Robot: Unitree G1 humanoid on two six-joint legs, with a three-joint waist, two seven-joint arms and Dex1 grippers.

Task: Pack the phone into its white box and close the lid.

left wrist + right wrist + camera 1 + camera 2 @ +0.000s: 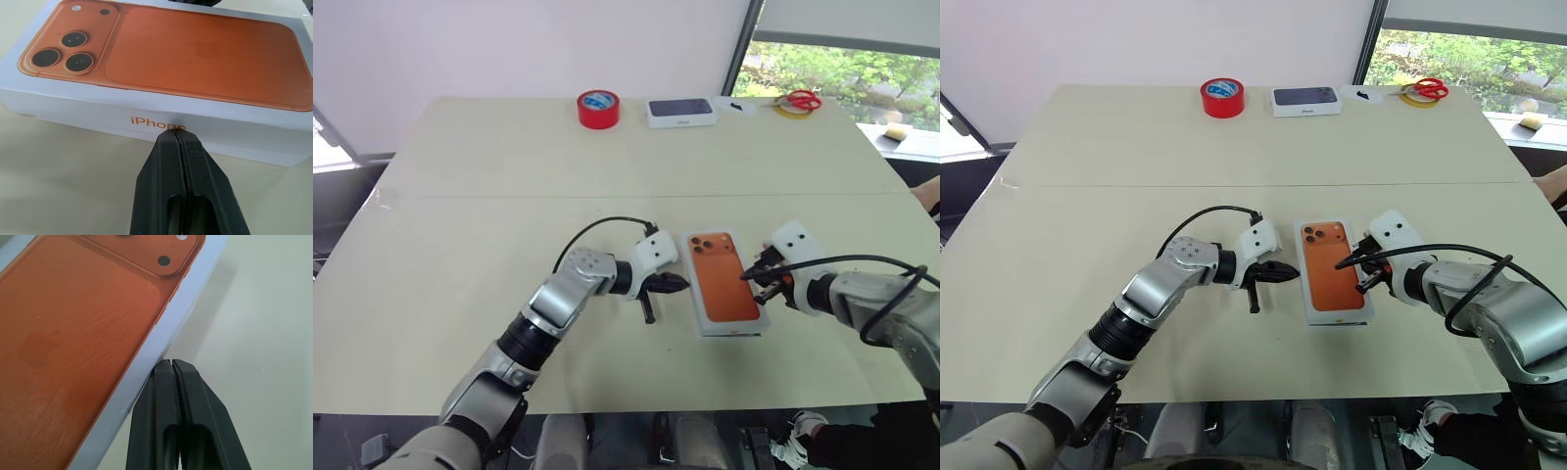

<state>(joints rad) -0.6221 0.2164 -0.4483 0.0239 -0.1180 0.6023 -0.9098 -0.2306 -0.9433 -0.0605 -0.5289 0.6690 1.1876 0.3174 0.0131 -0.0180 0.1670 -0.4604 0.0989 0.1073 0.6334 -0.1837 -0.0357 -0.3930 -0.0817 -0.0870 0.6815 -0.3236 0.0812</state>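
The lid, white with an orange phone picture on top, lies flat on the front half of the table. It covers the white box, and the phone is hidden. My left gripper is shut, and its tip stands at the lid's left side wall by the orange lettering. My right gripper is also shut, with its tip at the lid's right edge. Neither holds anything. The lid sits between the two grippers.
At the table's far edge stand a red tape roll, a white box with a dark top, and red-handled scissors on a yellow ring. A person's hand shows at the right edge.
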